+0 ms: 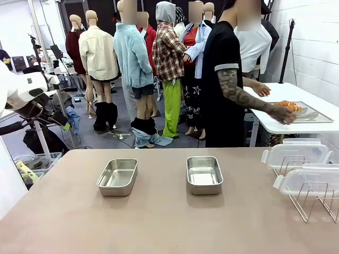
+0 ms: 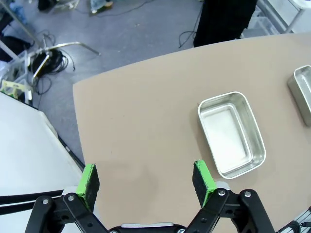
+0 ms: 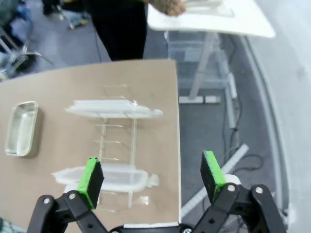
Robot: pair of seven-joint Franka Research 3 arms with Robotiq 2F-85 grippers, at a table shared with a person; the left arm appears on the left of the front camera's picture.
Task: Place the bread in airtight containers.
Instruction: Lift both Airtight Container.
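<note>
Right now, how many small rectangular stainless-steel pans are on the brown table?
2: one small rectangular stainless-steel pan lies left of centre, the other pan right of centre, both empty. None looks hidden.

Left gripper [image 2: 146,177], right gripper [image 3: 150,171]: blk linkages w/ 2 green pads [image 2: 89,180] each.

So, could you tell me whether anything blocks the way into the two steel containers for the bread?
Nothing visible does. The left container and right container sit open and empty on the brown table; the clear lids rest on the wire rack to the right. The bread lies on a tray on the white side table.
</note>
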